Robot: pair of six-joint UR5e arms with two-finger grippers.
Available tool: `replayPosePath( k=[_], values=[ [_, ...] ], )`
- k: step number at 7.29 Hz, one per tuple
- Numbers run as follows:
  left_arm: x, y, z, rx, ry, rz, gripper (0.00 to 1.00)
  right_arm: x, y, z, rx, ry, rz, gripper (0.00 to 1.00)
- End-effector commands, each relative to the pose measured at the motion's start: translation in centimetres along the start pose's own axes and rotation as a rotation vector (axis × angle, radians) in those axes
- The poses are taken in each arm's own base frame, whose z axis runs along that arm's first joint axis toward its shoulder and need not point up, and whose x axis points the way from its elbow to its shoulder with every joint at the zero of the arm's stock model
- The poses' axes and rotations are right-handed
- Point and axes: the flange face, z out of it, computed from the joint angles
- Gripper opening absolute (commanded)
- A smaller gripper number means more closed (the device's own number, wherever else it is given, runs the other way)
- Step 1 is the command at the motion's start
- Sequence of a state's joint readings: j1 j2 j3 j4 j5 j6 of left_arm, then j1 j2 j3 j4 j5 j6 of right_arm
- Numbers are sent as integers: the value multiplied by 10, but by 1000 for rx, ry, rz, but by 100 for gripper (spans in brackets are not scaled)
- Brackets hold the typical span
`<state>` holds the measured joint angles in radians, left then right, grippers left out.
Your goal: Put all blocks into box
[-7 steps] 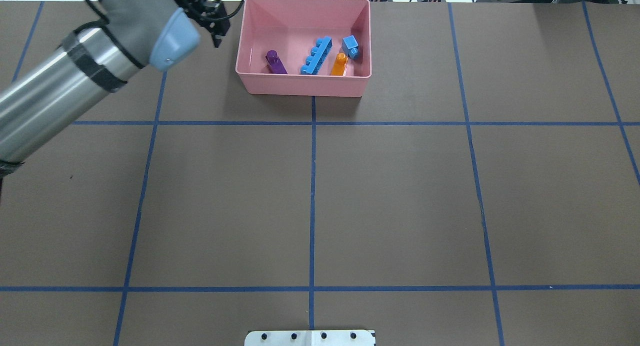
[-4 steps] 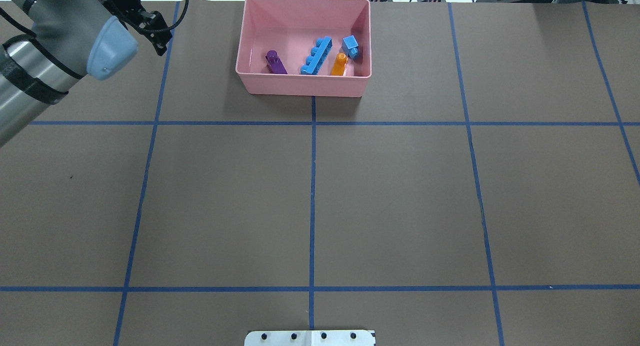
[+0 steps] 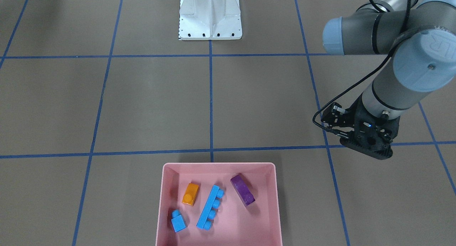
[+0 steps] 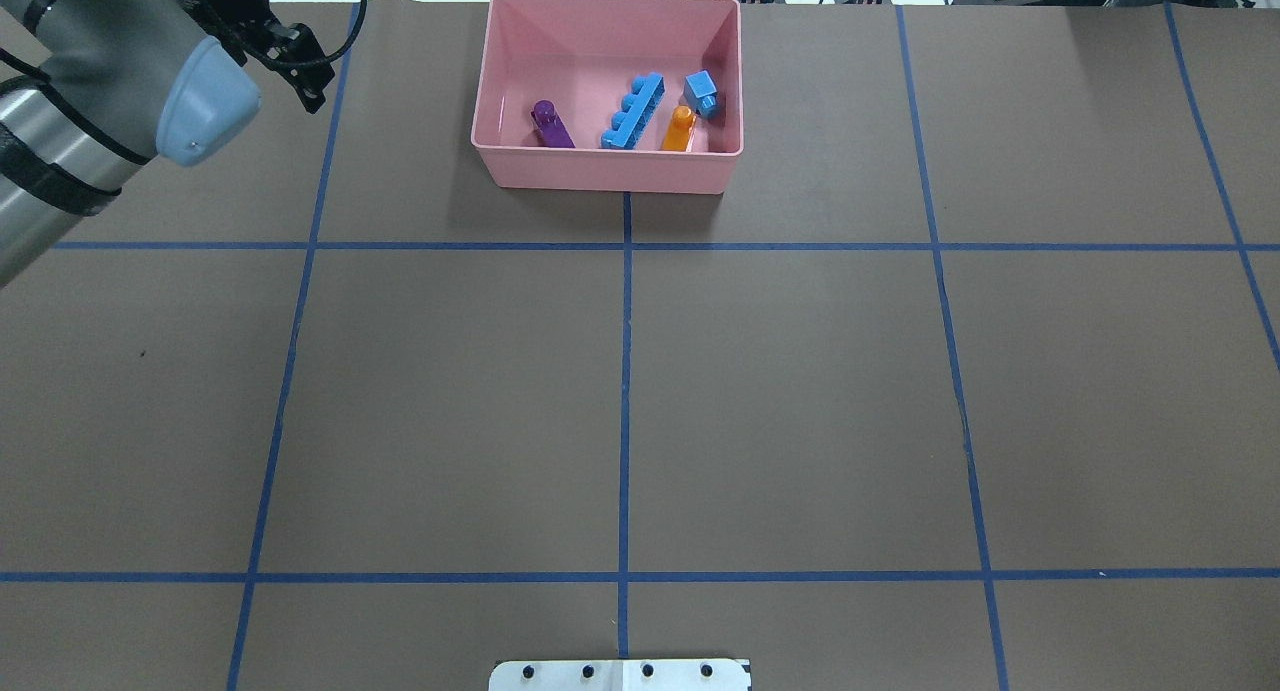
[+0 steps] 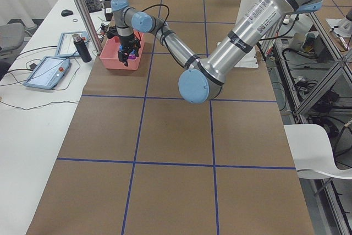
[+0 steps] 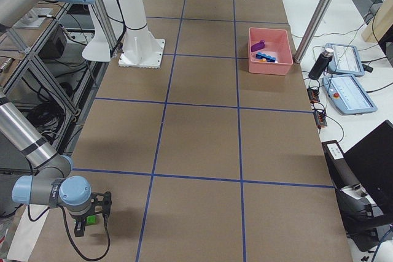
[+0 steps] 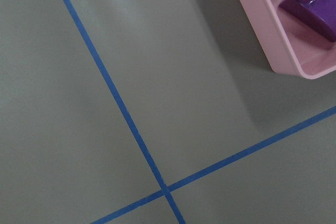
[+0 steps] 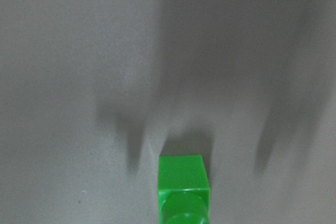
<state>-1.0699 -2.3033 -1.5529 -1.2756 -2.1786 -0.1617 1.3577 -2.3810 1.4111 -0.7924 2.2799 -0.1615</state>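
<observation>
under the right gripper (image 6: 90,225), at the near end of the table in the right side view, the green block (image 8: 182,187) lies on the brown table (image 4: 620,391). the right wrist camera shows it low in its frame with blurred shadows on either side. no fingers show there, so i cannot tell if they are open or closed. to the side of the left gripper (image 4: 306,86), toward the table's middle, sits the pink box (image 4: 608,166), clear of the fingers and not touched by them. i cannot tell whether these fingers are open or closed either. the left wrist camera looks down on crossing blue tape lines (image 7: 131,119) and one corner of the box. inside the box, nearest the left fingers, lies the purple block (image 4: 550,124). then come the long blue block (image 4: 633,111) and the orange block (image 4: 680,129). the small blue block (image 4: 702,93) lies farthest away.
</observation>
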Motion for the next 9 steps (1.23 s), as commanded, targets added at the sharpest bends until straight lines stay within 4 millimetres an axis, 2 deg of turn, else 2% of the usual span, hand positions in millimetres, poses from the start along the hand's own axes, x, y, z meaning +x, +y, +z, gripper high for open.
replayPosePath(
  k=[1, 2, 4, 5, 6, 7, 9],
  values=[
    [0, 3, 0, 1, 3, 1, 100, -2, 3, 4, -1, -49, -20, 100],
    [-1, 3, 2, -1, 3, -1, 100, -1, 4, 5, -3, -50, -44, 88],
    [-1, 3, 2, -1, 3, -1, 100, 1, -1, 4, -4, -35, -48, 29],
    [-1, 3, 2, -2, 4, -1, 100, 5, 0, 4, -12, 10, -52, 9],
    [1, 4, -1, 5, 4, 4, 100, 9, -1, 4, -19, 54, -70, 0],
    [3, 4, -3, 8, 6, 6, 100, 10, -5, 1, -12, 79, -101, 0],
    [0, 8, -3, 9, 4, 7, 100, -5, -29, -24, 51, 110, -153, 0]
  ],
)
